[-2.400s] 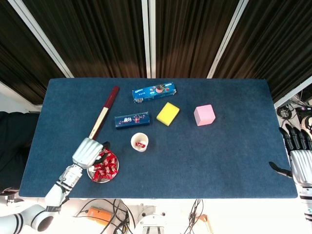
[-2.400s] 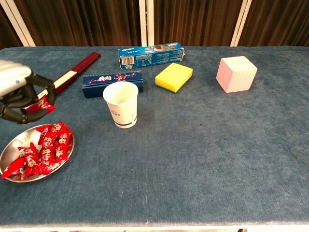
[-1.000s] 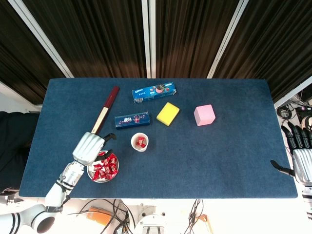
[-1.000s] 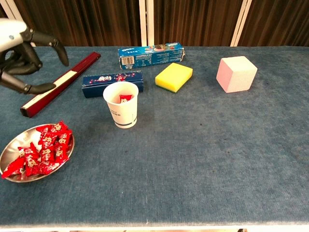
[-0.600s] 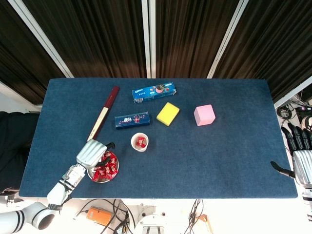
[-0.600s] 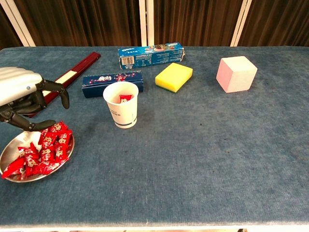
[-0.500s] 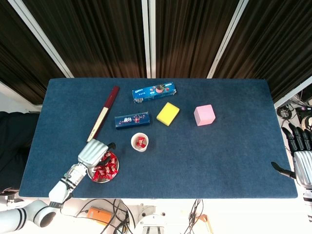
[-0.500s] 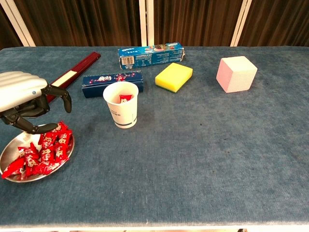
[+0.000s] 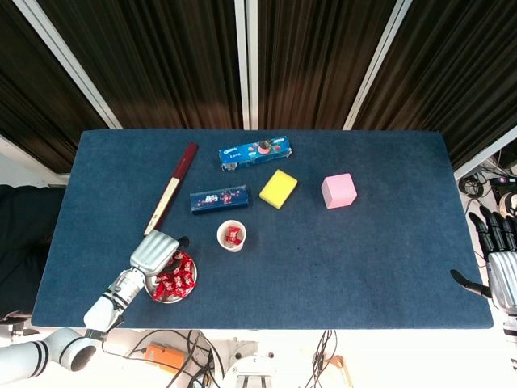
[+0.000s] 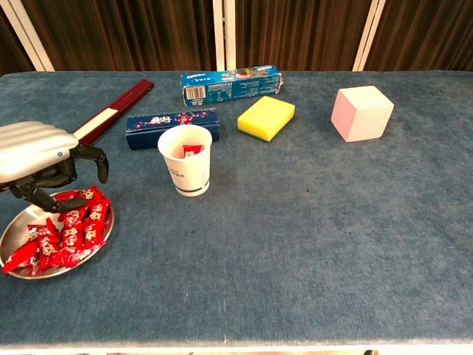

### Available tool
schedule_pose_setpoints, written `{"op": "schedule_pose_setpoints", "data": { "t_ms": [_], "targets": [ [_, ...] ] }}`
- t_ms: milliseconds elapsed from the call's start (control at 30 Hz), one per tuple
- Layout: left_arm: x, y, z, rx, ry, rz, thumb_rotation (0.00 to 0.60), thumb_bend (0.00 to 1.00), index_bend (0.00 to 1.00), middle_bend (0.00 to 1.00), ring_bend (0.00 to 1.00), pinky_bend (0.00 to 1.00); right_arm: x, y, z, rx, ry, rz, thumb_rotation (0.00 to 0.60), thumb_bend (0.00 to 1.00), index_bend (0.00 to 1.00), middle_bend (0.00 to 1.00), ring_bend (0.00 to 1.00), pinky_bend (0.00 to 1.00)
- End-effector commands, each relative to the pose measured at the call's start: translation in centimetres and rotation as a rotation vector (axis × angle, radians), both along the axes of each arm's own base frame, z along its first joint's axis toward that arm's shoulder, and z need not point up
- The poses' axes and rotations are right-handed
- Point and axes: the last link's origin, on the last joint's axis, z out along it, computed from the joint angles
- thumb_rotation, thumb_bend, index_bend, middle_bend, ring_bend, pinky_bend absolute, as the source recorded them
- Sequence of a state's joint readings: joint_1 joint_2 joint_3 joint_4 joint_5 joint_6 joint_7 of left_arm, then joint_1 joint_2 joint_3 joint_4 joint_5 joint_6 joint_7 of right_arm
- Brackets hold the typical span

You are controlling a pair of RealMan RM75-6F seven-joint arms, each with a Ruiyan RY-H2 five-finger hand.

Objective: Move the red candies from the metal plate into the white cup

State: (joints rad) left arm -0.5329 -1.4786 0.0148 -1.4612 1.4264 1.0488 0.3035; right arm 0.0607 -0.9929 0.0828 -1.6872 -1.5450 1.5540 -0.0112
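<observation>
One white cup (image 10: 185, 169), one metal plate (image 10: 15, 230), two blue boxes (image 10: 230, 83).

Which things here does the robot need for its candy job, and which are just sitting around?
Needed: red candies, metal plate, white cup, left hand.
Just lying about: yellow sponge, pink cube, two blue boxes, dark red stick.

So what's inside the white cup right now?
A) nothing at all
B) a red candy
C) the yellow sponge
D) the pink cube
B: the chest view shows a red candy lying inside the white cup, and the head view looks straight down on red in it too.
</observation>
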Motion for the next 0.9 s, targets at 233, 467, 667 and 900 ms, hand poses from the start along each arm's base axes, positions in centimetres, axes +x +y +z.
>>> {"op": "schedule_pose_setpoints", "data": {
  "t_ms": [233,467,667,900],
  "targets": [
    [-0.6,-0.1,-0.3,-0.011,0.01,0.015,0.6,0.29,0.42,0.95,0.85,0.82,0.0,-0.1,-0.1,0.002,0.0,-0.003,0.6,0.24,0.0,0.04,0.0,0.05],
    [-0.8,-0.2,-0.4,-0.017,0.015,0.016,0.6,0.32,0.47,0.95,0.85,0.82,0.0,-0.1,-0.1,0.003,0.001,-0.005,0.6,0.24,0.0,0.04,0.0,0.05],
    [-1.0,-0.1,-0.6,-0.03,0.018,0.027,0.6,0.4,0.57,0.95,0.85,0.82,-0.1,-0.1,-0.1,0.002,-0.001,-0.008,0.6,0.24,0.0,0.04,0.0,0.05],
    [-0.8,-0.1,0.5,-0.005,-0.033,0.042,0.6,0.42,0.61,0.95,0.85,0.82,-0.2,-0.1,0.0,-0.001,-0.003,-0.007,0.6,0.24,0.0,0.04,0.0,0.06]
  ]
}}
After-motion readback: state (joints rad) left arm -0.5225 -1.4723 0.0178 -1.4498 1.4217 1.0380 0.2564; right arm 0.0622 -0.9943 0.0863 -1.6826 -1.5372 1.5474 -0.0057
